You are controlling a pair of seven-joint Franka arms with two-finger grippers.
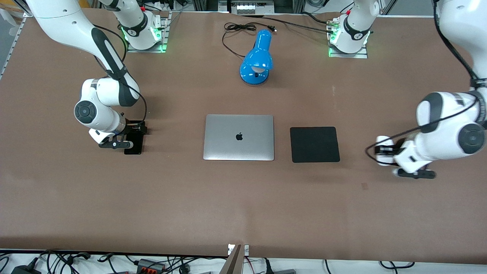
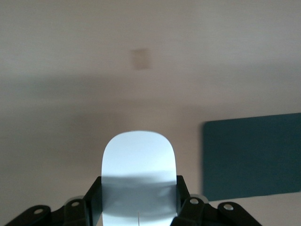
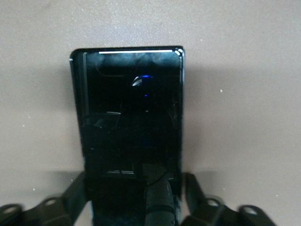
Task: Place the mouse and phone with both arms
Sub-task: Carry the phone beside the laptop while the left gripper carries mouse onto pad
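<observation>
The black phone lies flat on the brown table toward the right arm's end. In the right wrist view the phone reaches out from between the fingers. My right gripper is low over its end, open, with one finger on each side and narrow gaps to the edges. My left gripper is toward the left arm's end, beside the mouse pad, and is shut on the white mouse. In the left wrist view both black fingers press the sides of the mouse.
A closed silver laptop lies mid-table with a square black mouse pad beside it toward the left arm's end; the pad also shows in the left wrist view. A blue desk lamp and its cable lie near the bases.
</observation>
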